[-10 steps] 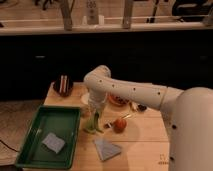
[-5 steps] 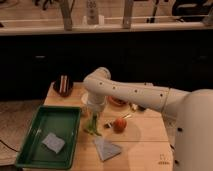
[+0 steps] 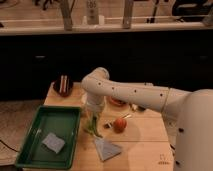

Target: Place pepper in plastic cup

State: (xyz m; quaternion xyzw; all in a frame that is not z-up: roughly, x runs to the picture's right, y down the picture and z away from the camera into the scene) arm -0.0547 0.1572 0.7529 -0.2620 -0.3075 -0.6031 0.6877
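Note:
My gripper (image 3: pixel 93 111) hangs straight down from the white arm's elbow, just right of the green tray. Directly under it stands a small yellow-green translucent plastic cup (image 3: pixel 90 120) on the wooden table. A darker green slender pepper (image 3: pixel 94 129) shows at the cup's lower part. I cannot tell whether the pepper is inside the cup, against it, or still in the gripper. The wrist hides the top of the cup.
A green tray (image 3: pixel 30 145) holding a grey-blue sponge (image 3: pixel 53 142) lies at the left. A round orange-red fruit (image 3: pixel 119 124) sits right of the cup, a grey cloth (image 3: pixel 106 148) in front. A dark striped cup (image 3: pixel 63 85) and a reddish bowl (image 3: pixel 117 102) stand behind.
The gripper has sunk slightly toward the cup. The other objects have not moved.

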